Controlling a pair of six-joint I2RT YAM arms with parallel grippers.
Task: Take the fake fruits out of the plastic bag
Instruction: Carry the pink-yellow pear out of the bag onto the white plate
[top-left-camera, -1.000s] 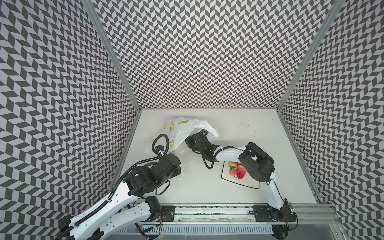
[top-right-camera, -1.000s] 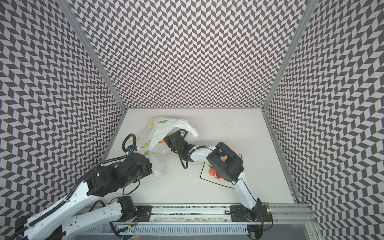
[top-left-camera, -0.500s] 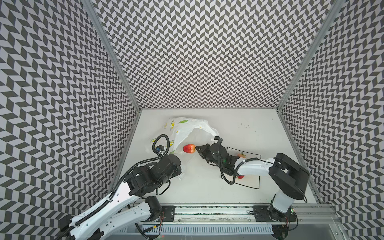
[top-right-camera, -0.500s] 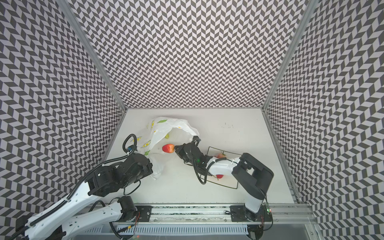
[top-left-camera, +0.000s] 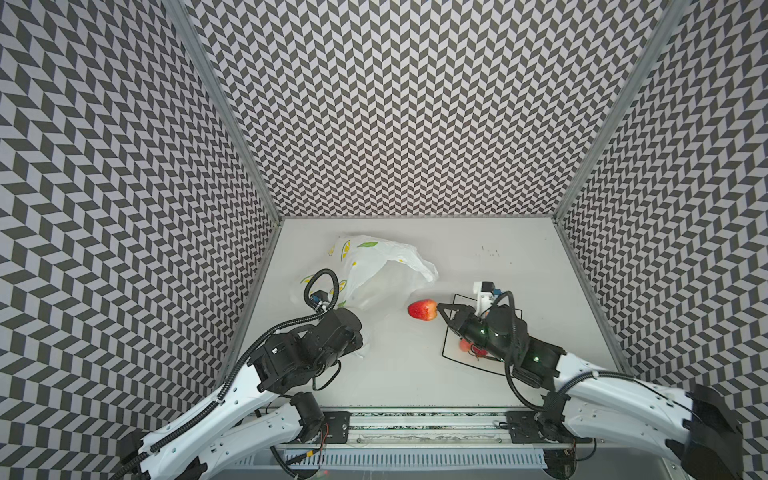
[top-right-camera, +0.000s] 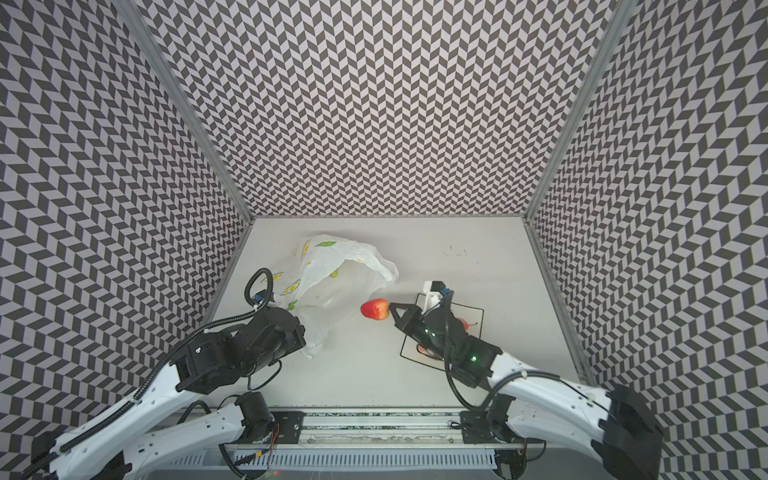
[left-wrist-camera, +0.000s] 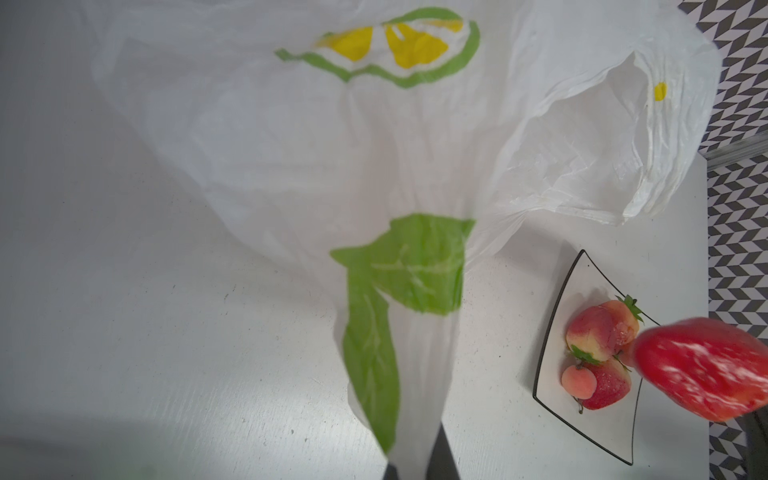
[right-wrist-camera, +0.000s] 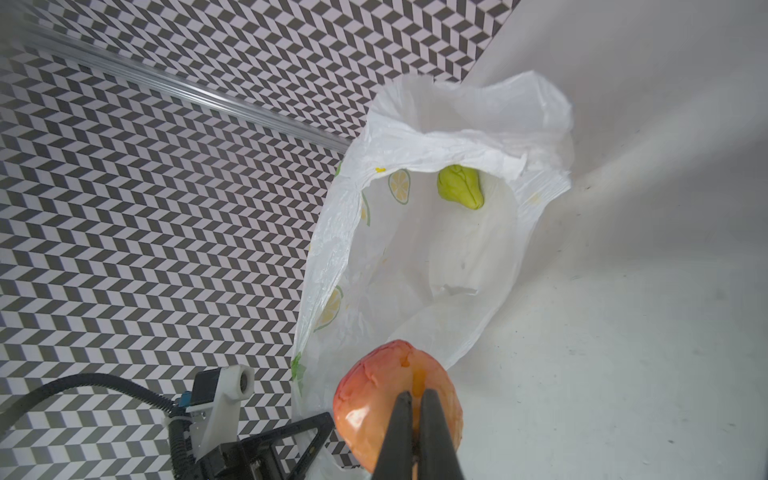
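Now the right gripper (top-left-camera: 439, 310) pinches a red-orange fake fruit (top-left-camera: 422, 310) by one end, holding it between the plastic bag (top-left-camera: 376, 266) and the square plate (left-wrist-camera: 582, 286). The left gripper (left-wrist-camera: 413, 463) is clamped on the bag's edge, and a lumpy green fruit (right-wrist-camera: 460, 187) lies inside.

No legible text or labels.

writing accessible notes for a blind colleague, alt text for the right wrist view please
The right gripper is shut on a glossy red-orange fake fruit in the foreground. Behind it the lemon-print plastic bag gapes open on the white table, a green fruit inside.
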